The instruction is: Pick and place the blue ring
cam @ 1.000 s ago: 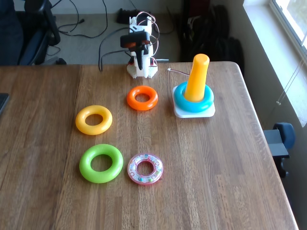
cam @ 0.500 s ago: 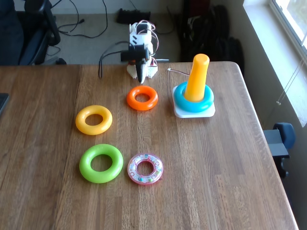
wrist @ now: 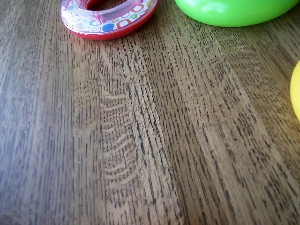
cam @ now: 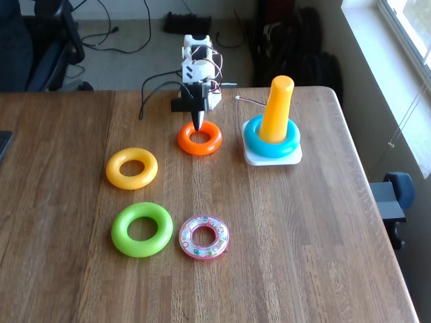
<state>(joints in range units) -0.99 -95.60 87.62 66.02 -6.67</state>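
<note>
The blue ring lies around the orange-yellow peg on its white base, at the back right of the table in the fixed view. My gripper points straight down over the far rim of the orange ring, left of the peg. Its dark fingers come together in one narrow tip and hold nothing. It is well apart from the blue ring.
A yellow ring, a green ring and a clear pink beaded ring lie on the wooden table. In the wrist view, the pink ring, green ring and yellow ring border bare wood.
The arm has unfolded from its base and swung forward. The gripper has come down from the folded pose to just above the orange ring. No ring has moved.
</note>
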